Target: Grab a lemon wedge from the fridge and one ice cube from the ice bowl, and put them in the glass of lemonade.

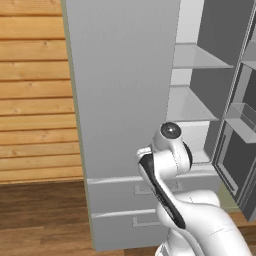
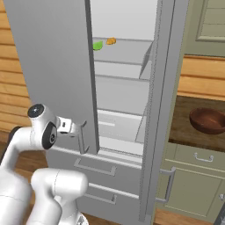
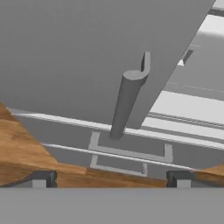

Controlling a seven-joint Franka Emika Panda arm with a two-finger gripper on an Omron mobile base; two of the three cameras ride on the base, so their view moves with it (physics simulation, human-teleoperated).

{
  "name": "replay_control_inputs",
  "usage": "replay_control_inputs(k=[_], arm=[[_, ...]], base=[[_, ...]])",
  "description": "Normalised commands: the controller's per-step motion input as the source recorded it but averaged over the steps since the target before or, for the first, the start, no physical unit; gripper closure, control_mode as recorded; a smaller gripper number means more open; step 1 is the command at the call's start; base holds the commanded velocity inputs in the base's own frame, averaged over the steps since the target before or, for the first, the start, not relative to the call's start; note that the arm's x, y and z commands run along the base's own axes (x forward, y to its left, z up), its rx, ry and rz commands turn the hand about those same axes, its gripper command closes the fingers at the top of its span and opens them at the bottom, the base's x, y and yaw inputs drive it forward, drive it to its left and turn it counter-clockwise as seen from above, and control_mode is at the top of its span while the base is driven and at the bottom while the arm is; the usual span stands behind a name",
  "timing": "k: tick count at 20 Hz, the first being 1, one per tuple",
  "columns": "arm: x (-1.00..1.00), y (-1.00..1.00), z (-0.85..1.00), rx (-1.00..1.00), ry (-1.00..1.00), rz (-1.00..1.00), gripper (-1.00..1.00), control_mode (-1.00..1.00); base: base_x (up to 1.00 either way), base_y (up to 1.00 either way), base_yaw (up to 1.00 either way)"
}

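Observation:
The light-grey fridge stands with only the right door swung open. On an upper shelf lie a small yellow-orange piece, which looks like the lemon wedge, and a green piece. My gripper sits at the upper end of the left door's vertical handle. It is open, with its fingertips set wide apart and nothing between them; the handle stands just ahead of them. The reddish-brown ice bowl rests on the counter to the right. The ice cube and the glass of lemonade are out of view.
The right door stands edge-on between the fridge's inside and the dark wooden counter. Two drawers lie below the shelves. Beige cabinets sit under the counter. A wood-plank wall is on the left.

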Motion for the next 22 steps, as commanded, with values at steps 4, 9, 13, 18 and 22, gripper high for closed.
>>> replay_control_inputs(k=[4, 9, 13, 18, 22], arm=[[0.56, -0.24, -0.72, 0.24, -0.02, -0.10, -1.00, -1.00], [0.24, -0.11, -0.03, 0.16, -0.05, -0.02, -1.00, -1.00], [0.20, -0.16, -0.54, -0.04, -0.05, -0.09, -1.00, -1.00], [0.08, 0.03, -0.31, -0.03, -0.04, -0.16, -1.00, -1.00], [0.17, 0.00, -0.57, -0.01, -0.06, -0.06, -1.00, -1.00]], base=[[0.00, 0.00, 0.00], [0.00, 0.00, 0.00], [0.00, 0.00, 0.00], [0.00, 0.00, 0.00], [0.00, 0.00, 0.00]])
